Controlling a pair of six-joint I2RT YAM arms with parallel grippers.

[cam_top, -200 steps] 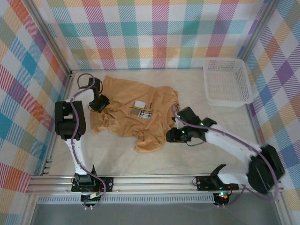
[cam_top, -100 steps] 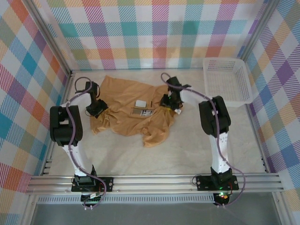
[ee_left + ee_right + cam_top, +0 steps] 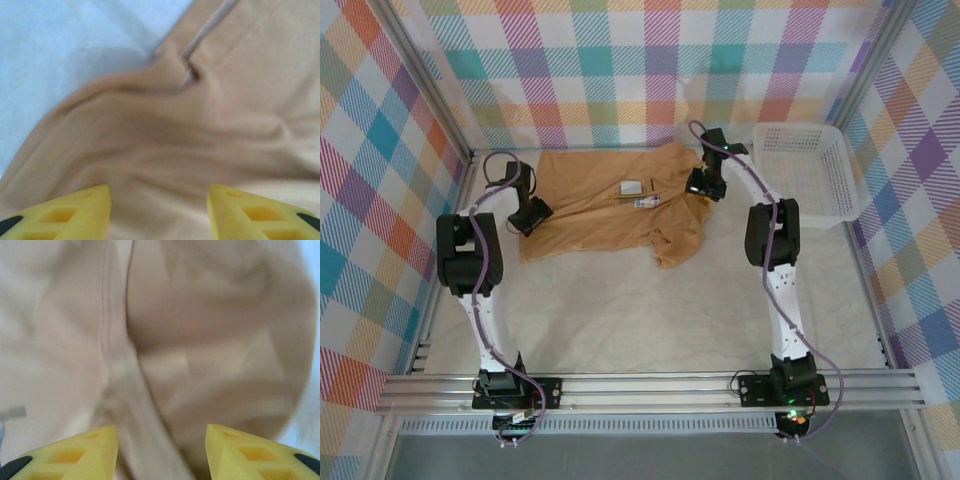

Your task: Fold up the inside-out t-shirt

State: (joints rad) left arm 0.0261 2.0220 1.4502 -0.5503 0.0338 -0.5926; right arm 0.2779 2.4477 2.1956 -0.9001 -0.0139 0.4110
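- The inside-out t-shirt (image 3: 590, 215) lies spread across the far part of the worktop (image 3: 650, 310). Its tan cloth is wrinkled, and one flap hangs toward the near side at the right.
- A small white tag (image 3: 632, 187) and a printed patch (image 3: 648, 202) sit near the middle of the shirt.
- The left arm rises from its base to a raised elbow, then reaches forward to the shirt's left edge, where the left gripper (image 3: 530, 216) points down at the cloth.
- In the left wrist view the left gripper (image 3: 159, 210) has its jaws parted over folded cloth, with nothing pinched between them.
- The right arm stands tall and arcs forward and leftward, putting the right gripper (image 3: 703, 186) at the shirt's far right corner.
- In the right wrist view the right gripper (image 3: 161, 450) also has its jaws apart, above a seam in the cloth.
- A white mesh basket (image 3: 810, 215) stands at the far right, apart from the shirt.
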